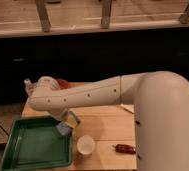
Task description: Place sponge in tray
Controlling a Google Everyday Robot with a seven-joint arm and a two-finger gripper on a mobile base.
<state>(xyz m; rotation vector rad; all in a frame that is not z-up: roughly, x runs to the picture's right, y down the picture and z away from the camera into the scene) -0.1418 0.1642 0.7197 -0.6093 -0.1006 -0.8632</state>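
The sponge [63,128], a small blue-grey pad, hangs just over the right rim of the green tray [32,146]. My gripper [69,121] is shut on it from above, at the end of the white arm that reaches in from the right. The arm's wrist covers the upper part of the gripper. The tray lies at the table's front left corner, and its floor shows bare.
A white cup [85,145] stands right of the tray, close to the sponge. A reddish-brown item [124,148] lies near the front edge. An orange bowl [63,83] and a small bottle [28,86] sit at the back left, partly behind the arm. The wooden table [105,125] ends just left of the tray.
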